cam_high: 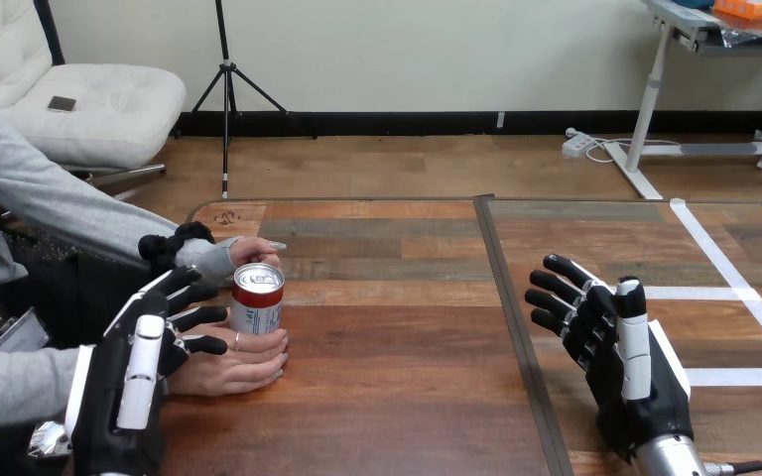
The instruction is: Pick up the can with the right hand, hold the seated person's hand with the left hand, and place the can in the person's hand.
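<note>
- The can (258,297) is standing upright at the left side of the counter (407,397), between the person's two hands. The person's farther hand (241,252) is sitting just behind it, and the person's nearer hand (233,365) is lying flat at its base.
- The robot's left hand (134,367) is reaching alongside the nearer hand, fingers stretched out and not curled round it.
- The right hand (605,332) is hovering well apart, spread wide and carrying nothing.
- The handover is looking far from complete.
</note>
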